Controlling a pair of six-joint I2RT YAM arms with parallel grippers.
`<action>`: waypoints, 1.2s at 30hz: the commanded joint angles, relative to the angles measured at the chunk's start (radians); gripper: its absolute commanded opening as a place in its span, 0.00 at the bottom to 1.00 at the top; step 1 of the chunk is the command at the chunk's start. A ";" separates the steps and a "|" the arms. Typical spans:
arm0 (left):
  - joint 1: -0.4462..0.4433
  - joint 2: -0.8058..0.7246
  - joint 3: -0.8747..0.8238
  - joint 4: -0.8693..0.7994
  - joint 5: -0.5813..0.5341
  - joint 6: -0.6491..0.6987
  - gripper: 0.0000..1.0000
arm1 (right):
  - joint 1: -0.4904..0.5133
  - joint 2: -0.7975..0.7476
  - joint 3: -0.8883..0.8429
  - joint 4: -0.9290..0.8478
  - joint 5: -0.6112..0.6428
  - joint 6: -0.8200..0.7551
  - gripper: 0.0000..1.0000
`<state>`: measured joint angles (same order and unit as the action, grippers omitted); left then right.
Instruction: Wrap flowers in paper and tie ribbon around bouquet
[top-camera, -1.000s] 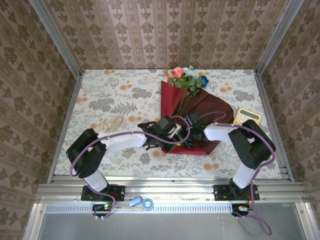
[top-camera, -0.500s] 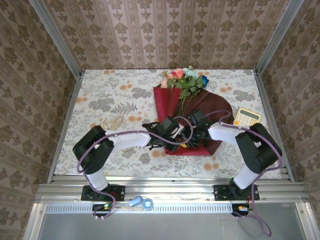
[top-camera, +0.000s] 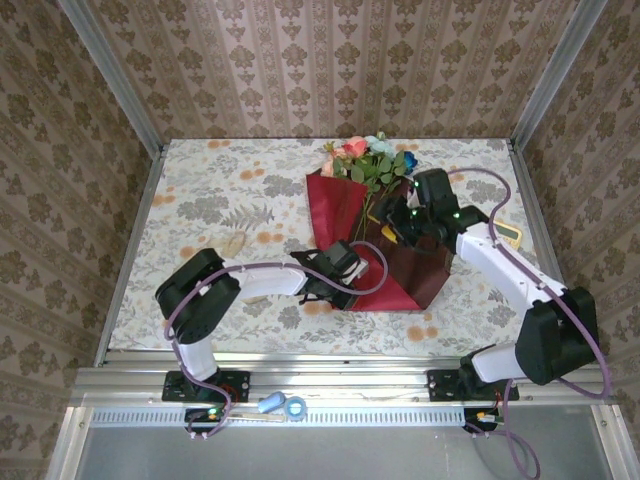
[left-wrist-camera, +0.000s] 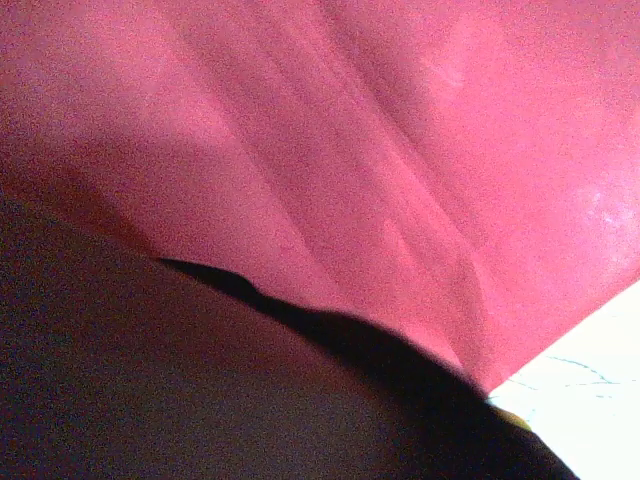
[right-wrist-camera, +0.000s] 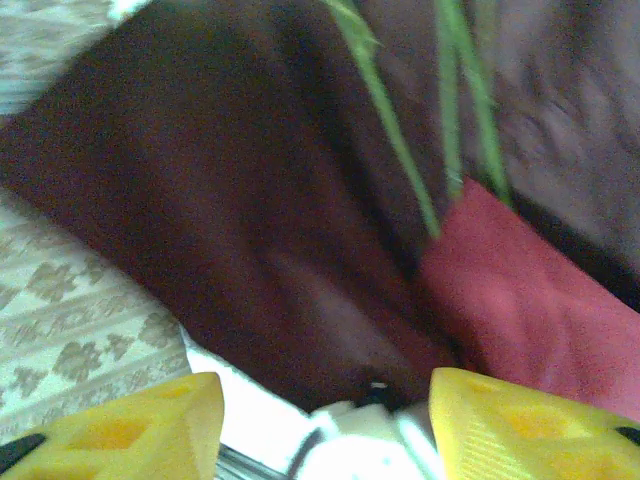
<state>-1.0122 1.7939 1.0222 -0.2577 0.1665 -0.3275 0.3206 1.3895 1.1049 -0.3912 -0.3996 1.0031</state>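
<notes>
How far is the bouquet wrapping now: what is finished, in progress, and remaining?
Done: the bunch of pink, coral and blue artificial flowers lies on the large crimson paper sheet, one flap folded over the lower stems. In hand: left jaws rest on that sheet's near end; right jaws stand open above it. Left: closing the cone and tying the cream ribbon, untouched on the tablecloth.

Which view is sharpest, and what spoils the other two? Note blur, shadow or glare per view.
Top external: sharp, evenly lit, flowers crisp. Left wrist: paper soft at close range, a dark unfocused shape lower left, tablecloth blown out white at the corner. Right wrist: blurred throughout, stems smeared, yellow fingers soft.
</notes>
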 joint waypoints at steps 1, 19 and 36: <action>-0.010 0.009 0.008 -0.066 0.010 0.041 0.20 | 0.009 -0.004 0.108 -0.023 -0.020 -0.190 0.63; -0.017 0.015 0.024 -0.079 0.005 0.042 0.17 | 0.086 0.270 0.224 -0.152 -0.006 -0.215 0.64; 0.143 -0.427 -0.174 -0.087 0.125 -0.327 0.59 | -0.014 0.395 0.208 -0.322 0.174 -0.523 0.00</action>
<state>-0.9207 1.3800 0.9390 -0.3584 0.2131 -0.5175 0.3180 1.7485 1.3151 -0.6651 -0.2562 0.5594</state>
